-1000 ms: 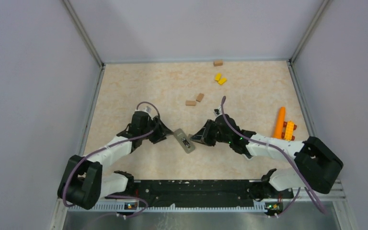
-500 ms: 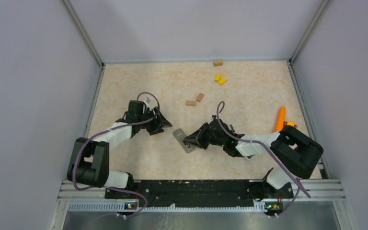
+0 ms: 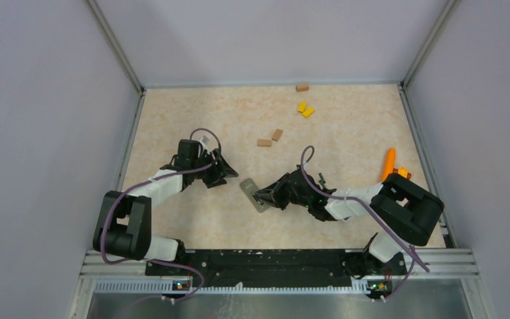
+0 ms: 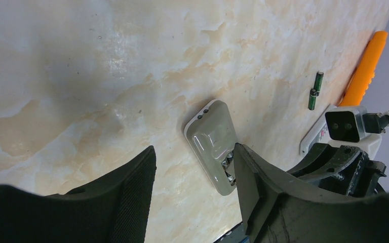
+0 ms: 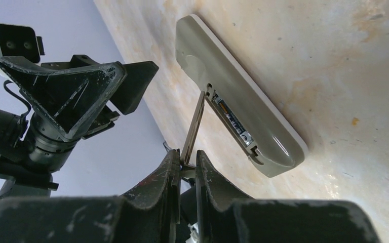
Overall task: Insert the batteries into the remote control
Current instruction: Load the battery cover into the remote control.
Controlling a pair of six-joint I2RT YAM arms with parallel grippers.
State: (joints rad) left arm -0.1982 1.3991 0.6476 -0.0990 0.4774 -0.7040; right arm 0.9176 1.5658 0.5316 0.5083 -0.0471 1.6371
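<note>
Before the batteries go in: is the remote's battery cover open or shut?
Open. The right gripper pinches the thin cover tilted up from the remote, and the compartment is exposed.

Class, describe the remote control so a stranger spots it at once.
On the marbled table, look between the two arms. The remote control is the flat grey slab, its cover flap pinched by the right gripper; the blocks are small and coloured.

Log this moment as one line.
left fingers: open, clear of remote | right fingers: shut on battery cover, raised from remote | compartment: open | batteries: two on table
</note>
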